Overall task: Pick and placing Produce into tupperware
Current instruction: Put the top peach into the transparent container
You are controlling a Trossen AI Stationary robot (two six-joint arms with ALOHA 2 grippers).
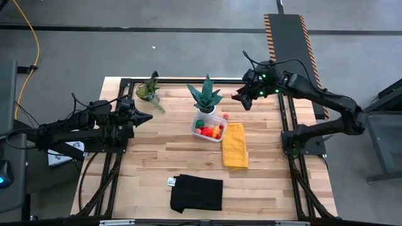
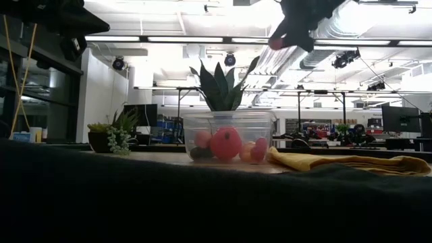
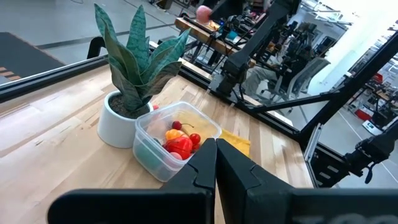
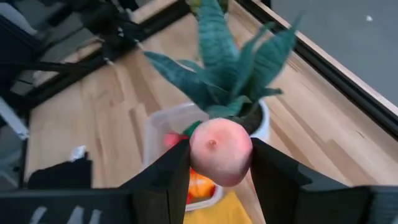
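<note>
Lighting: even and bright from overhead; ceiling strip lights (image 2: 169, 39) glare white in the low view.
Shadows: soft and short on the wooden surface (image 1: 157, 150).
Backlight: low view's near foreground falls to a black band; potted plant (image 2: 219, 84) reads as silhouette.
Blur: right wrist view smeared, plant leaves soft; pink fruit (image 4: 220, 151) between the right hand's (image 4: 219, 171) fingers is softened.
Left wrist view: near fingers (image 3: 205, 168) dark, out of focus.
</note>
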